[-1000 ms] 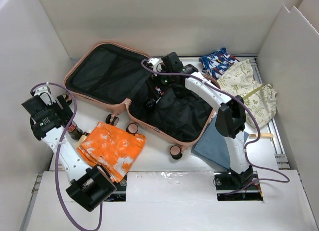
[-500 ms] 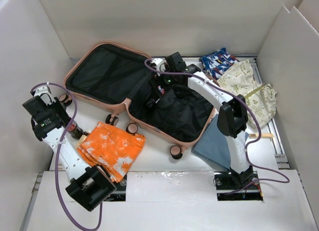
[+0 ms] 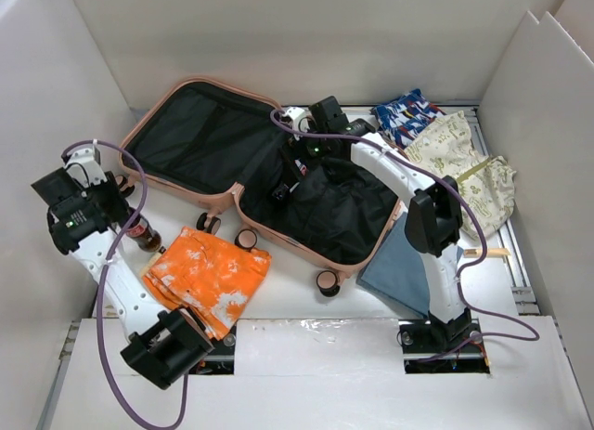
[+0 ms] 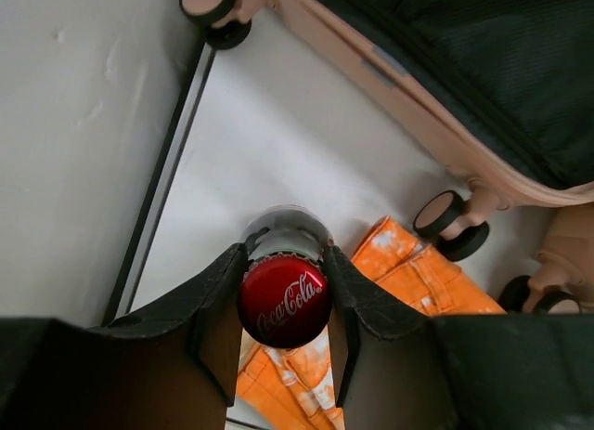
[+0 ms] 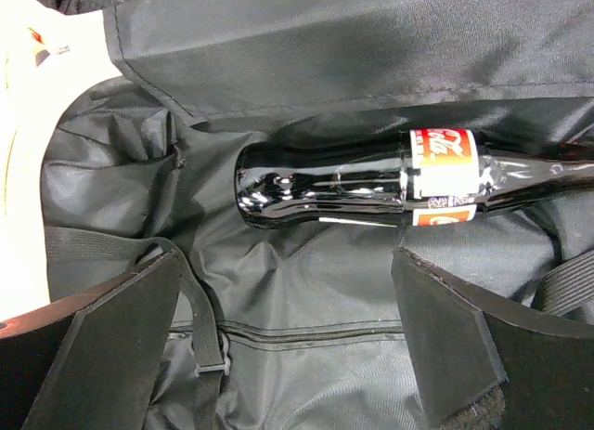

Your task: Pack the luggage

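The luggage lies open, a salmon-pink suitcase with black lining, both halves facing up. To its left an upright glass cola bottle stands beside an orange cloth, and my left gripper is shut on its neck. From the left wrist view the bottle's red cap sits pinched between the black fingers. My right gripper hangs open over the suitcase's right half. Below it a second cola bottle lies on its side on the lining, clear of the right gripper.
A folded orange cloth lies in front of the suitcase wheels. A blue patterned cloth and a cream printed cloth sit at the back right. A blue-grey cloth lies by the right arm. White walls enclose the table.
My left gripper has closed on the bottle's neck. The right gripper stays open over the suitcase, barely moved.
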Tool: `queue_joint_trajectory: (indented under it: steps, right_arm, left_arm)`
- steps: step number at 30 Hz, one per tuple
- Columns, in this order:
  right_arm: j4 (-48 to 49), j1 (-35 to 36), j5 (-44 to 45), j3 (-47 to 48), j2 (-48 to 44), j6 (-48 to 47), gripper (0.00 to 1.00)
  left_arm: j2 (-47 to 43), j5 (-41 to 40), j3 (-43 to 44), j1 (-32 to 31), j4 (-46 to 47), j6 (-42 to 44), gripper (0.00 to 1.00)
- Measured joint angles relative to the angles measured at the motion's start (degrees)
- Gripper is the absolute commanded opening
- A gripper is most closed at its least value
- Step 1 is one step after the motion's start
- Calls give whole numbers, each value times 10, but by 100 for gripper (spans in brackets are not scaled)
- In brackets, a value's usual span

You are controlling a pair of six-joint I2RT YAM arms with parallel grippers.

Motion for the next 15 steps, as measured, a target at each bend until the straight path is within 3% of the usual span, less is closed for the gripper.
queue_joint_trajectory:
  steps: [8, 15]
  right_arm:
    - [4, -6, -2, 0, -1, 3, 99]
    - [16, -61, 2, -17, -35, 29, 99]
  left_arm:
    - [4, 38, 81, -26, -38, 14, 0]
    - [116, 65, 310, -122, -111, 9, 0]
